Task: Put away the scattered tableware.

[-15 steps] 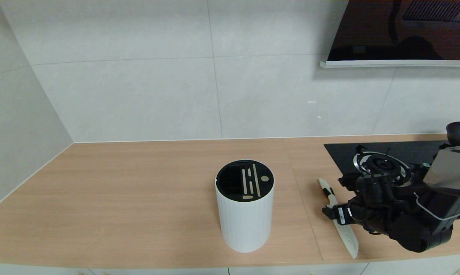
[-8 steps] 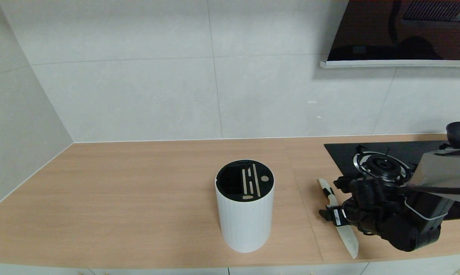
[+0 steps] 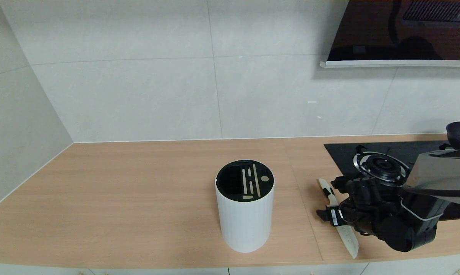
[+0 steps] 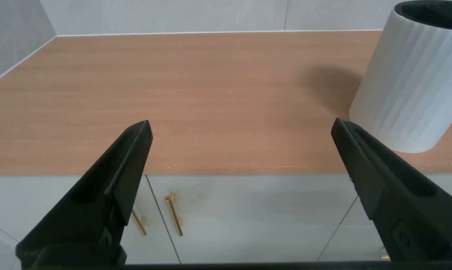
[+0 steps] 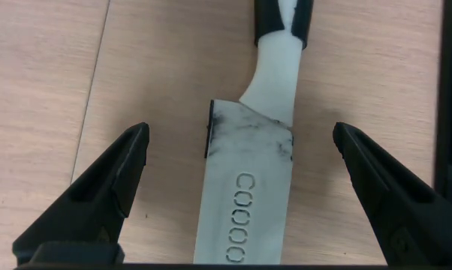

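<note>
Lying flat on the wooden countertop [image 3: 138, 191], the white-bladed knife [image 3: 347, 236] [image 5: 248, 172] sits between the white cylindrical knife block [image 3: 245, 214] and the black gas hob [image 3: 344, 151], with its black-and-white handle toward the wall and its tip toward the counter's front edge. My right gripper [image 3: 332, 198] [image 5: 241, 131] hangs just above it with fingers spread wide, one on each side of the blade close to the handle, neither touching it. My left gripper [image 4: 241, 127] is spread apart too, held back in front of the counter and pointing level toward it.
</note>
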Motion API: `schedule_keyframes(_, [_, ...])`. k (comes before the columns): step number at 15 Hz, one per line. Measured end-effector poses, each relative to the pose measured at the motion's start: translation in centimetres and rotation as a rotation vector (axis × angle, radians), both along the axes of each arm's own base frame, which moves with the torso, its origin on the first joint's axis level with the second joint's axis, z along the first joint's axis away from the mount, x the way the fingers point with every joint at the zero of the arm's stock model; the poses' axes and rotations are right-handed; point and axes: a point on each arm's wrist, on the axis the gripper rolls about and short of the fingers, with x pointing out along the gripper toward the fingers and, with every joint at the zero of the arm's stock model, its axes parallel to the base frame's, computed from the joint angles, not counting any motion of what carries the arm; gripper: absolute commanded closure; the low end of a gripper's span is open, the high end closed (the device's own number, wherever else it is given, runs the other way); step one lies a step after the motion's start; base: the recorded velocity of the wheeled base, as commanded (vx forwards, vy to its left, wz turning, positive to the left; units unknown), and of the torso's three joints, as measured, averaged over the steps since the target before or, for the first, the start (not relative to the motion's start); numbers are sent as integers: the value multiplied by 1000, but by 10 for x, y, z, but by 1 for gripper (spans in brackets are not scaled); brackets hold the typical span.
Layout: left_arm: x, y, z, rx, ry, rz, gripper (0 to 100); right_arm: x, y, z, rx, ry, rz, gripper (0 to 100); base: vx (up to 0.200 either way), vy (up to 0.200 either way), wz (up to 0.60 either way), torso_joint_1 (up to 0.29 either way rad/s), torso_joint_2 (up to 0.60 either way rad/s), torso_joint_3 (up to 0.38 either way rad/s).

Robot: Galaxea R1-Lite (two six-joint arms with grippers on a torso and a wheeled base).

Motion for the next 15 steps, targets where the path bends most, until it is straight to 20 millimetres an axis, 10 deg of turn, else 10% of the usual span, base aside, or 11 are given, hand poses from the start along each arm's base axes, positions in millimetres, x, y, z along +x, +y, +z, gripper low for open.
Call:
schedule_keyframes(4, [0, 0, 0, 0, 0, 0, 0, 0, 0, -3, -1, 7, 0, 0, 0, 0, 0, 0, 0, 0])
schedule_keyframes(5, [0, 0, 0, 0, 0, 0, 0, 0, 0, -3, -1, 9, 0, 100, 0, 0, 0, 0, 0, 0])
schedule_keyframes(15, [0, 0, 0, 0, 0, 0, 0, 1, 0, -8, -1, 10, -4, 100, 0, 0, 0, 0, 0, 0])
